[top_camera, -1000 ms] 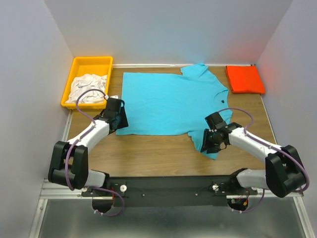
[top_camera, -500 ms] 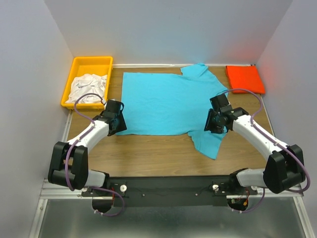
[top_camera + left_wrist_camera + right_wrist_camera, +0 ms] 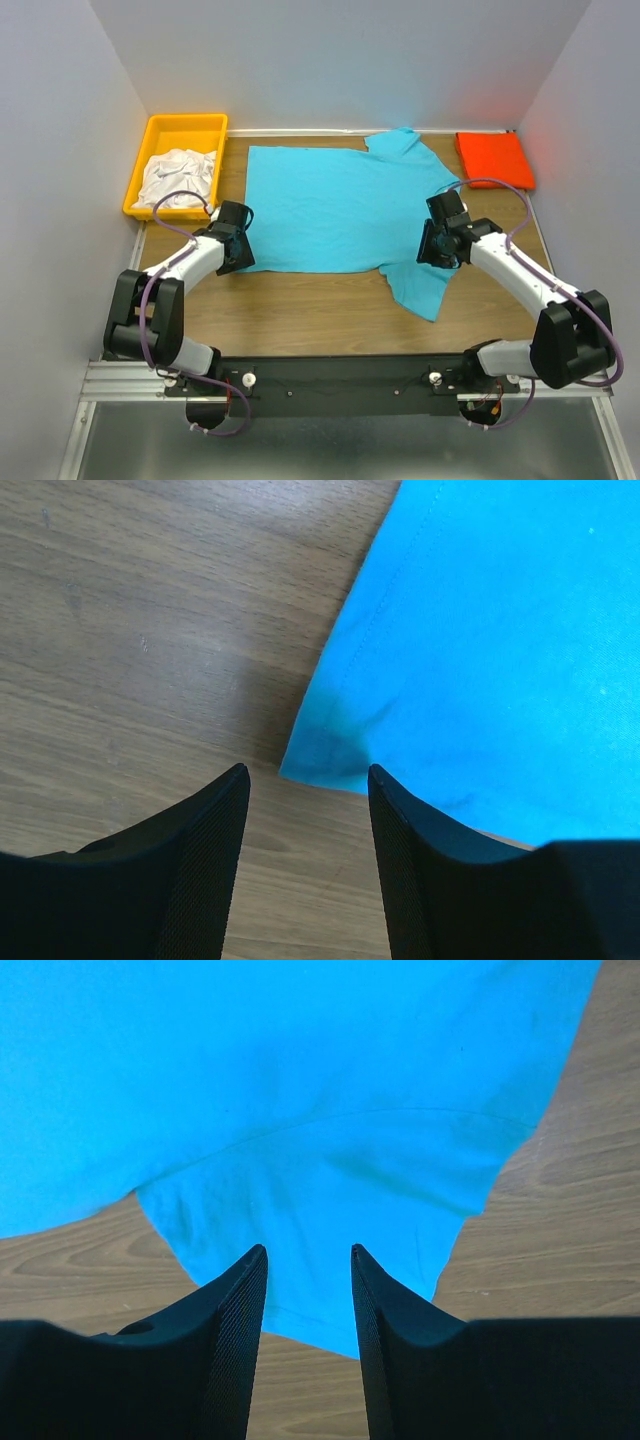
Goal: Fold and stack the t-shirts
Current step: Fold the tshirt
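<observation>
A turquoise-blue t-shirt (image 3: 340, 205) lies spread flat on the wooden table, one sleeve (image 3: 420, 285) pointing toward the near edge. My left gripper (image 3: 238, 260) hovers open at the shirt's near-left corner (image 3: 325, 755), which lies just ahead of its fingertips (image 3: 240, 775); nothing is between them. My right gripper (image 3: 438, 250) stands open above the near sleeve, with blue cloth (image 3: 320, 1180) beneath its parted fingers (image 3: 258, 1260). An orange-red t-shirt (image 3: 494, 160) rests folded at the back right. White t-shirts (image 3: 178, 178) sit crumpled in the bin.
The yellow plastic bin (image 3: 186, 125) stands at the back left, against the left wall. Grey walls close in the table on three sides. Bare wood (image 3: 300, 305) runs between the shirt and the arm bases.
My right gripper has moved away from the sleeve's near tip, back toward the shirt's body. My left gripper stayed by the near-left corner; its arm shifted slightly.
</observation>
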